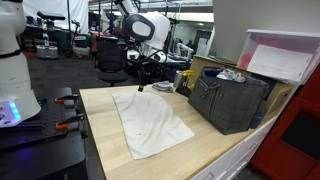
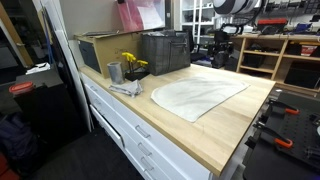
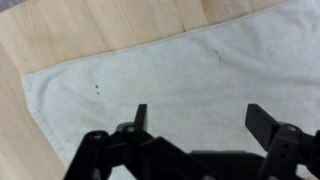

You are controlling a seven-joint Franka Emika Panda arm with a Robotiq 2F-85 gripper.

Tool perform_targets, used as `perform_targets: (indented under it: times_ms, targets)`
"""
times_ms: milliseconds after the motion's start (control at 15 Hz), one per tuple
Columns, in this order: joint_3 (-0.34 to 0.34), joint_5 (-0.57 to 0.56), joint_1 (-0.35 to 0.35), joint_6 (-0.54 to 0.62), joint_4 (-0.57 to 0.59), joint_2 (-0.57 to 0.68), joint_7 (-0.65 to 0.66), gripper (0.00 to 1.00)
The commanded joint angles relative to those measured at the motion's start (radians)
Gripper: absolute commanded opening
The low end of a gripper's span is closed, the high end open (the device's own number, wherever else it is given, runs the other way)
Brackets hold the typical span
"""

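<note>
One white cloth [image 1: 152,122] on wooden lab worktop [image 1: 100,112], wide-spread empty end effector [image 3: 200,115] above.

Matt white cloth towel [image 3: 190,75] on smooth pale wood tabletop [image 3: 80,30]; matt dark grey fabric bag [image 1: 232,100]

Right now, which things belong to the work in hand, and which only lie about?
In hand: white towel, spread flat; open tool above it.
Lying about: dark bag, yellow flowers, metal cup.
</note>
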Motion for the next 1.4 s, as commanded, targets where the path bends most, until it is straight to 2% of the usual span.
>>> perform_targets:
  times_ms: [0, 333, 733, 1333]
  targets:
    - [0.031, -0.012, 0.006, -0.145, 0.138, 0.073, -0.134, 1.0]
    - [0.049, -0.059, 0.003, -0.232, 0.241, 0.128, -0.245, 1.0]
    - [0.046, -0.094, 0.003, -0.354, 0.255, 0.101, -0.233, 1.0]
    - [0.064, -0.089, 0.048, -0.302, 0.074, -0.225, -0.189, 1.0]
